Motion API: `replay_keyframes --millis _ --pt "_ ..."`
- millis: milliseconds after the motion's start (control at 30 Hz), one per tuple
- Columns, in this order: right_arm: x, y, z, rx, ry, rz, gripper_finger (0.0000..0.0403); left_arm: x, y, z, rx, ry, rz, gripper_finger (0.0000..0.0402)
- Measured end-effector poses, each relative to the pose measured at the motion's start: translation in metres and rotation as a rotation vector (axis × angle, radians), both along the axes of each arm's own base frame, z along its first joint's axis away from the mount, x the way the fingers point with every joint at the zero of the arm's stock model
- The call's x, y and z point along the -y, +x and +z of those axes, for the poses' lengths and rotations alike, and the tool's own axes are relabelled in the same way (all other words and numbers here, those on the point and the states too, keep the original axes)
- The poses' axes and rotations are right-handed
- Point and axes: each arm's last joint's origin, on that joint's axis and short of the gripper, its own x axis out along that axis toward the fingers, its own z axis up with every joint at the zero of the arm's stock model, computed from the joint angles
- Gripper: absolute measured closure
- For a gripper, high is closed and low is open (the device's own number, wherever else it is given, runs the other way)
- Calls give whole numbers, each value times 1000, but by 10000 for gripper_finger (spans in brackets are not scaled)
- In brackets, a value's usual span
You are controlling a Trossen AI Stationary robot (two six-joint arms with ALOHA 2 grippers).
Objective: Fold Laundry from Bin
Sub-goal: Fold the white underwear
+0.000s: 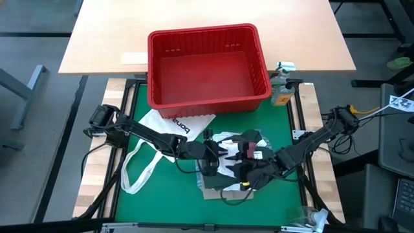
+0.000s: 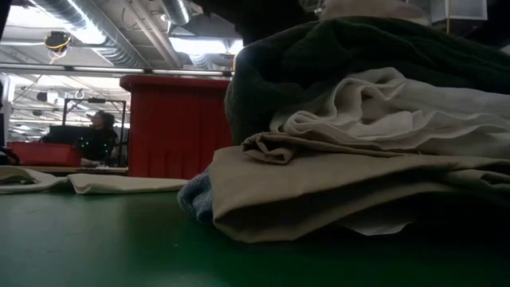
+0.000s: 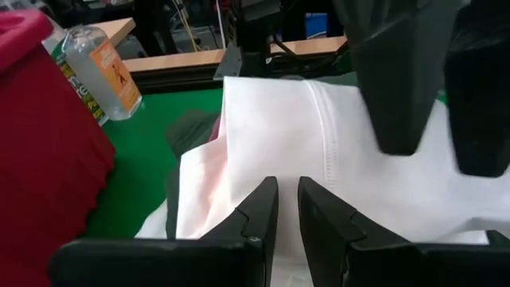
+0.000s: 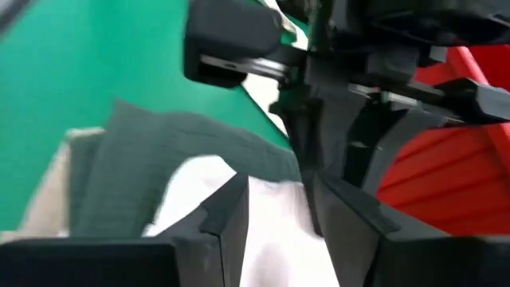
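Red bin sitting empty, upper centre | I'm seeing both grippers meeting over the laundry, lower centre | left gripper nearly clenched, holding white cloth | right gripper parted above white cloth

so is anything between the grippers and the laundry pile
Nothing visible. Both the left gripper and the right gripper sit directly over the stacked laundry at the front of the green mat, with white cloth right at their fingertips. The red bin behind looks empty.
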Motion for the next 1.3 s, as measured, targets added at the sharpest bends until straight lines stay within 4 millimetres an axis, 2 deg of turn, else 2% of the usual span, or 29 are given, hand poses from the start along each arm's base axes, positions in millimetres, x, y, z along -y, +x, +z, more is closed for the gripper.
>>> replay_keyframes --millis 300,467,567,700,900,1067,1167,1300 --pt "5 -8 20 64 60 14 262 5 -5 12 33 4 -9 354" --pt "12 -16 32 116 50 -28 262 15 -5 25 153 -46 -71 354" --pt "15 -19 30 97 44 -85 262 22 -6 26 155 -86 -128 354" --pt "28 -19 14 12 105 -195 262 29 -6 15 101 -99 -136 354" --pt "52 -17 -27 -66 210 -330 262 34 6 -27 -2 -92 -120 354" --pt "61 -21 -61 -96 277 -362 262 36 12 -51 -55 -74 -107 354" --pt "62 -23 -70 -98 285 -362 262 36 13 -62 -80 -66 -104 354" --pt "62 -23 -70 -93 290 -359 262 36 13 -63 -83 -62 -105 354"
